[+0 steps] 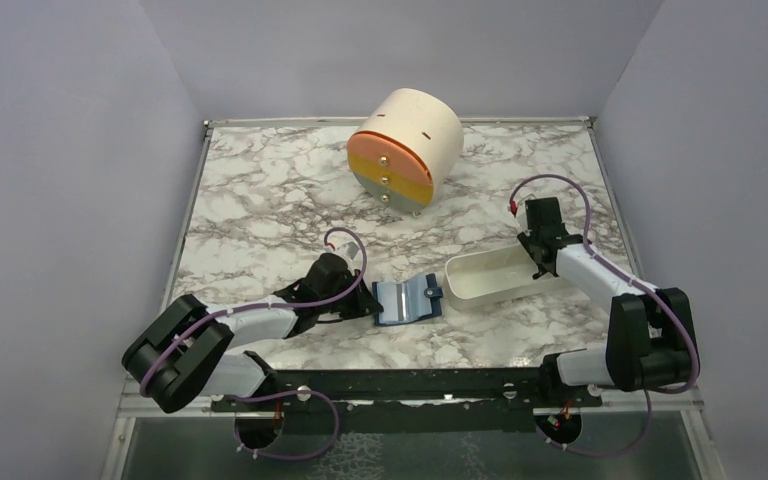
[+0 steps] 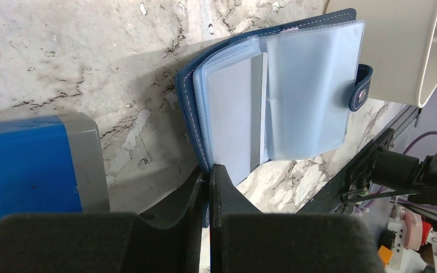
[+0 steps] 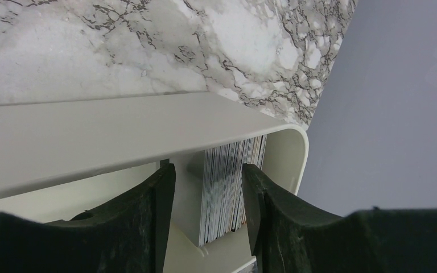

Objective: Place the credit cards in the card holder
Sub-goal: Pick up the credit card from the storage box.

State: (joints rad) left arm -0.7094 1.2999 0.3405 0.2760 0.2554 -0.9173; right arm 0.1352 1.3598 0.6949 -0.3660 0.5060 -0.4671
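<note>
- Left pincer [image 2: 209, 187] clamps the edge of glossy-sleeved navy bifold holder [image 2: 307, 91], beside blue block [image 2: 23, 165].
- Right pincer [image 3: 207, 210], wide, straddles stacked pale cards [image 3: 230, 187] inside smooth white tray [image 3: 119, 136].

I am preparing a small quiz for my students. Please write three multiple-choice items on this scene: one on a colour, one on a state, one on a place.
1. What colour is the top drawer of the round drawer box?
A) green B) orange C) black
2. How is the card holder?
A) snapped shut B) standing on edge C) lying open
3. Where is the stack of credit cards?
A) on the round drawer box B) in the white tray C) inside the card holder

Answers:
1 B: orange sits above yellow and grey.
2 C: its clear sleeves face up beside the left gripper.
3 B: the stack stands in the tray's end, between the fingers of the open right gripper.
</note>
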